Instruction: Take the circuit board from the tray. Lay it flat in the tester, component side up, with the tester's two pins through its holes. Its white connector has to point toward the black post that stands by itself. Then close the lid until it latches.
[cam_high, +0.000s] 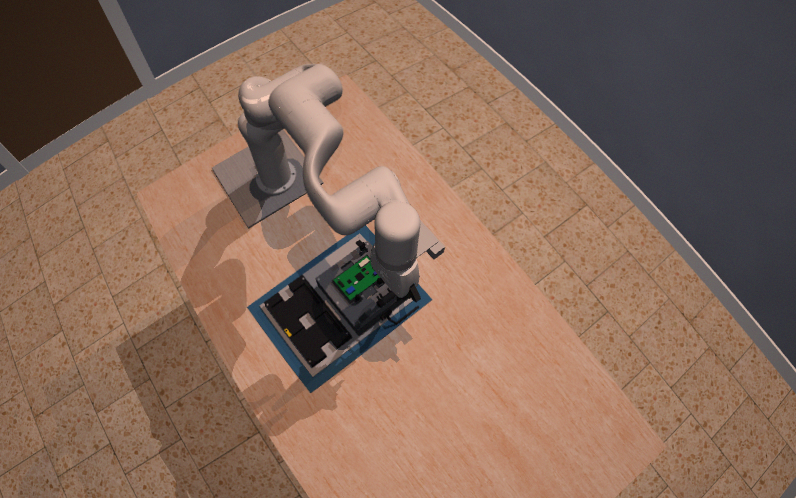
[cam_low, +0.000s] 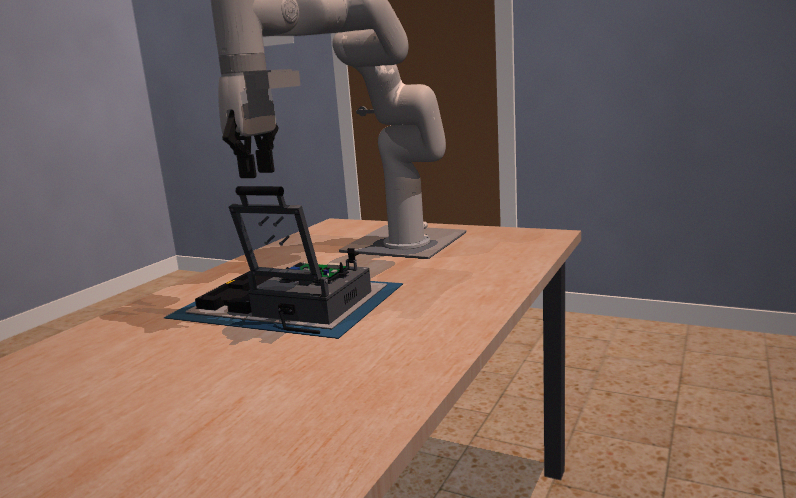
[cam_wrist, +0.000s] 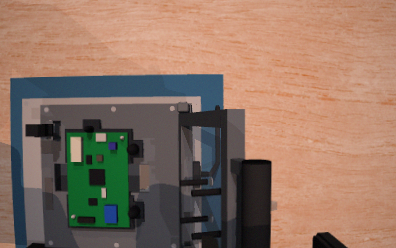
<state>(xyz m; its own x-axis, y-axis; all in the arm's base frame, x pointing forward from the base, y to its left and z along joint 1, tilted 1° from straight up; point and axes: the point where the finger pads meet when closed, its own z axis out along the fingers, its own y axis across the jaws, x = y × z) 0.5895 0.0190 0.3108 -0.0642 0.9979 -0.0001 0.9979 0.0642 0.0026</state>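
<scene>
The green circuit board (cam_high: 355, 280) (cam_wrist: 82, 175) lies component side up in the grey tester (cam_low: 293, 305) (cam_wrist: 157, 125). Light pin tips show at two opposite corners of the board. Its white connector (cam_wrist: 75, 149) sits at the board end beside the lone black post (cam_wrist: 89, 128); two other posts stand along a long side. The tester's lid (cam_low: 308, 241) (cam_wrist: 232, 135) stands open, slightly tilted, with its black handle (cam_low: 260, 190) (cam_wrist: 256, 205) on top. My gripper (cam_low: 256, 167) is partly open and empty, above the handle and not touching it. The arm hides much of the lid in the top view.
The black tray (cam_high: 316, 340) (cam_low: 223, 293) beside the tester holds no board; a small yellow part (cam_high: 287, 332) shows there. The latch (cam_high: 361, 245) (cam_low: 352, 256) (cam_wrist: 40, 130) stands at the tester side opposite the lid hinge. A blue mat (cam_high: 312, 383) (cam_low: 381, 291) (cam_wrist: 120, 85) lies underneath.
</scene>
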